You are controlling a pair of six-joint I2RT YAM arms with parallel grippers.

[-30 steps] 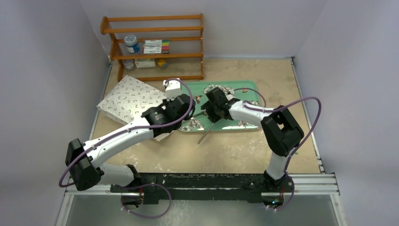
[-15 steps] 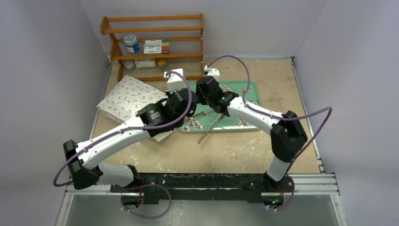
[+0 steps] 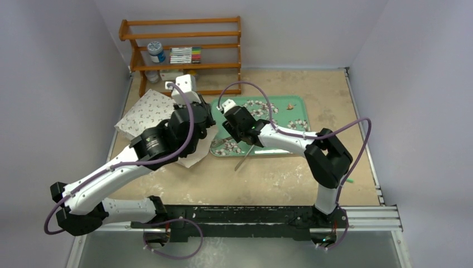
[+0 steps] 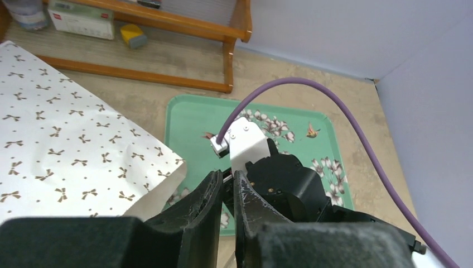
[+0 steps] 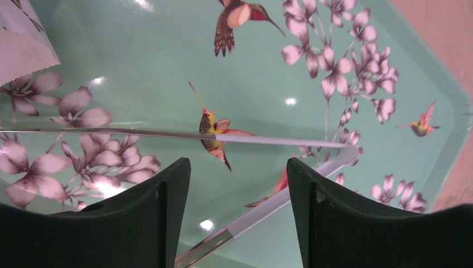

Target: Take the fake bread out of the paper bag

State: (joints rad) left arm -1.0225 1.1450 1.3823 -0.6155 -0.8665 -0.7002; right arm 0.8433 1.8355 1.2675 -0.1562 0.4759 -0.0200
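From above, my left arm reaches across the paper bag (image 3: 146, 114), which lies flat on the table (image 3: 312, 167) left of the green floral tray (image 3: 293, 120) and in front of the wooden shelf (image 3: 184, 67). My left gripper (image 3: 205, 124) hangs over the bag's right edge, where bag and tray meet. My right gripper (image 3: 249, 134) is just beside it, over the tray's left half. From here I cannot make out either pair of fingers. A pair of thin metal tongs (image 3: 244, 162) pokes over the tray's near rim onto the table. Through my left wrist camera, my fingers (image 4: 207, 192) stand almost together, a thin slit between them and nothing in it. Just past them sits my right arm's dark wrist with its white camera block (image 4: 245, 142) and a purple cable (image 4: 334, 111). The bag (image 4: 67, 145), white with small dark bows, fills the left, and its near corner lies over the tray's (image 4: 195, 117) left rim. Through my right wrist camera, my fingers (image 5: 167, 195) stand well apart, low over the tray (image 5: 139, 56), gripping nothing. The tongs (image 5: 279, 139) lie on the tray, two slim arms joined at the right. One arm runs across beyond my fingertips and the other slants through the gap between them. A corner of the bag (image 5: 19, 50) shows at top left. The fake bread shows in no view; whether it is inside the bag I cannot tell.
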